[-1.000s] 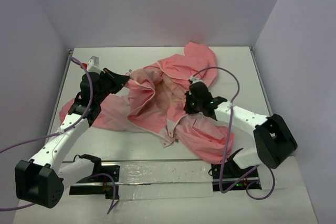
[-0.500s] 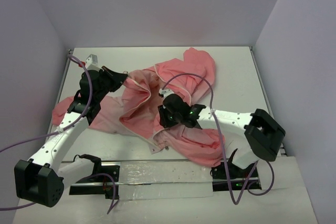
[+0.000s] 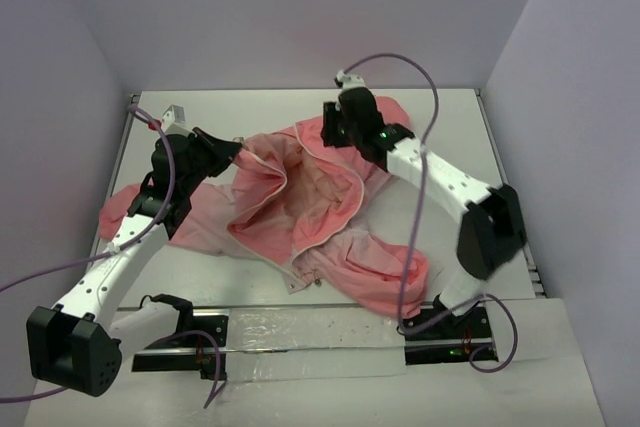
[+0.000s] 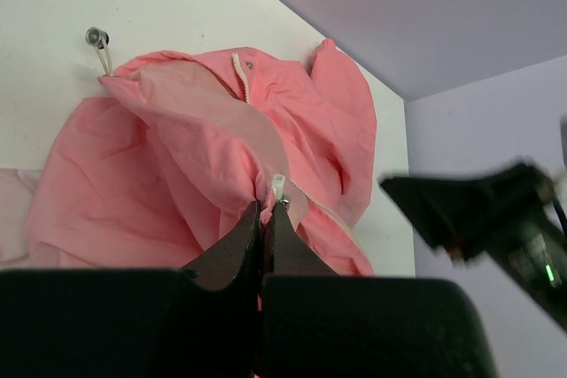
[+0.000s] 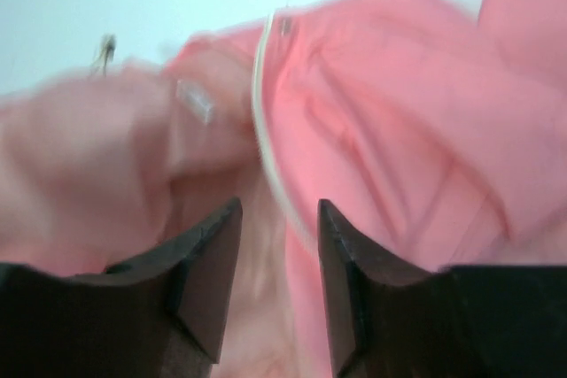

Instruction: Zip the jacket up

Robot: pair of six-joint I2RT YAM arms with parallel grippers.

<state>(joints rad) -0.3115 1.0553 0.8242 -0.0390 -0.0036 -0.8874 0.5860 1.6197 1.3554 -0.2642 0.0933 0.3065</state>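
The left tool [image 4: 267,212] is pressed closed on a fold of the jacket [image 3: 300,202], just at a pale end piece of the zipper [image 4: 278,189]. The right tool [image 5: 278,208] is held with its fingers apart and nothing between them, above the far part of the garment. The jacket is laid crumpled and unzipped in the middle of the white surface [image 3: 240,282]. Its salmon-pink outside, its paler lining and the light zipper edges are shown, and one sleeve is partly covered by the left arm.
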